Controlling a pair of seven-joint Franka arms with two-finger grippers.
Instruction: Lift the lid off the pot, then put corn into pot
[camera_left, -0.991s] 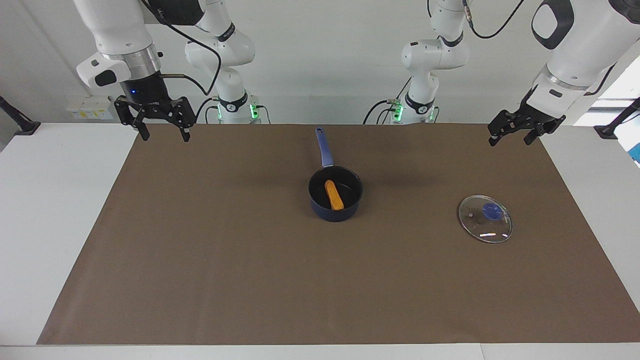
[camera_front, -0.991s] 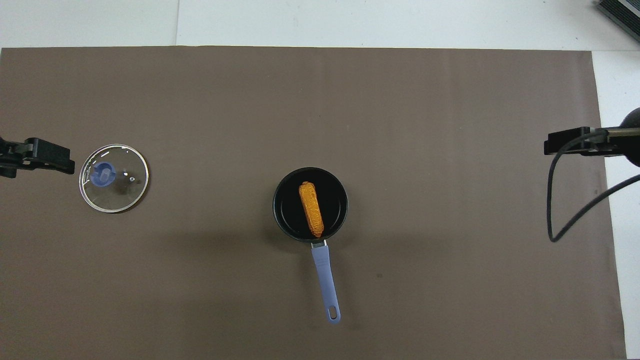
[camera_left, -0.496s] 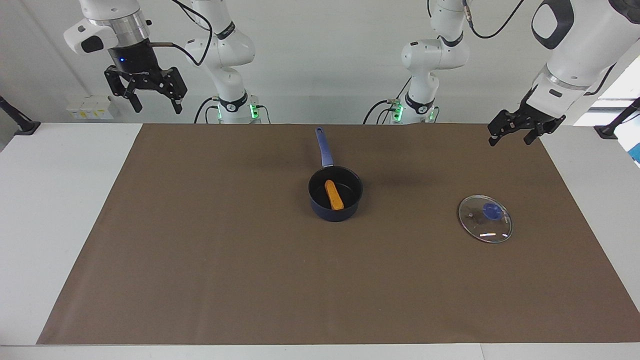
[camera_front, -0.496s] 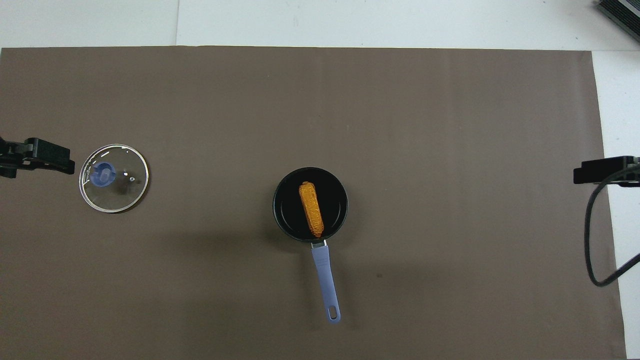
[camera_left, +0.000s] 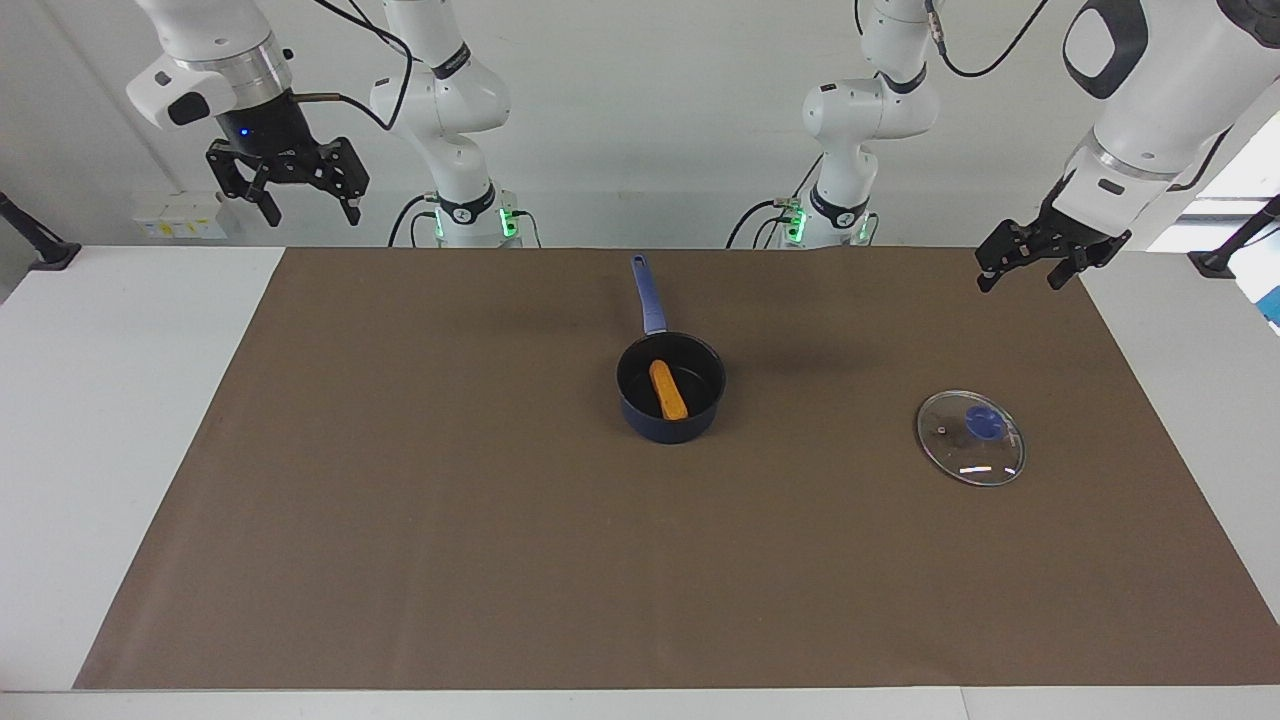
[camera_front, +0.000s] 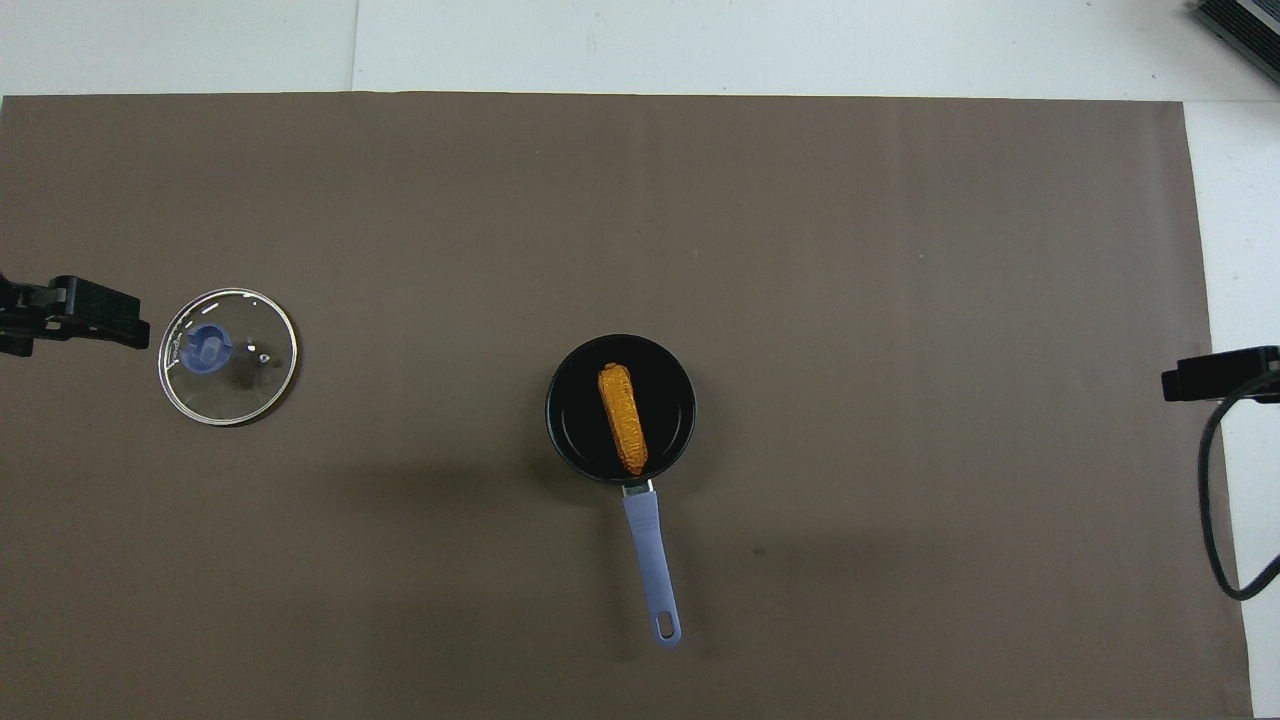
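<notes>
I see the corn in the pot, lid off — left gripper and right gripper wide, empty — nothing left.

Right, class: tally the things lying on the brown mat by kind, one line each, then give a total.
Pot: 1
Corn cob, lying in the pot: 1
Glass lid: 1
Total: 3

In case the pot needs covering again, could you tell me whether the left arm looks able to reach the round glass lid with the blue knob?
Probably yes: the open left gripper hangs near the round glass lid, which lies alone.
</notes>
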